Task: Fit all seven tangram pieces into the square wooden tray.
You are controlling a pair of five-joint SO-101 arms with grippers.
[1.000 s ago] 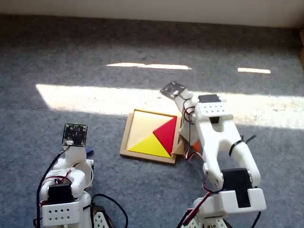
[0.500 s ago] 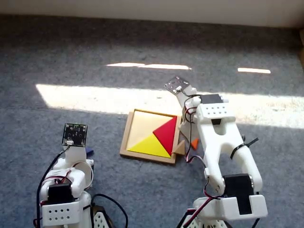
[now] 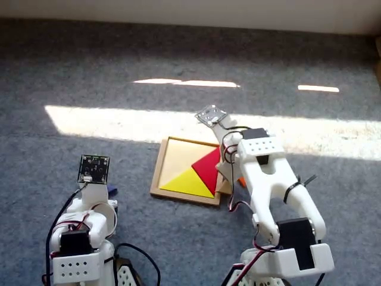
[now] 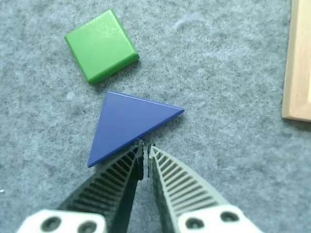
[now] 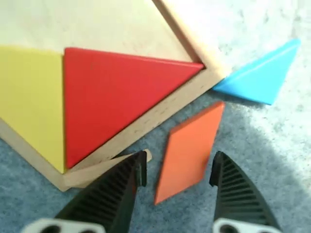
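Right claw point(image 5: 180, 158) gapes astride the orange parallelogram point(image 5: 190, 150) beside the tray point(image 5: 150, 119); left claw point(image 4: 146, 146), closed, tips at a blue triangle point(image 4: 129, 125) near a green square point(image 4: 102, 46). Sunlit grey carpet point(image 3: 119, 77) lies under everything

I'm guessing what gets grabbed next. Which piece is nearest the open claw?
The orange parallelogram, between the fingers of the right gripper; the light-blue triangle lies farther off.

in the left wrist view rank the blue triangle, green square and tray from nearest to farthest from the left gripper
1. blue triangle, right in front of the left gripper
2. green square, beyond the triangle
3. tray, farthest, off to one side
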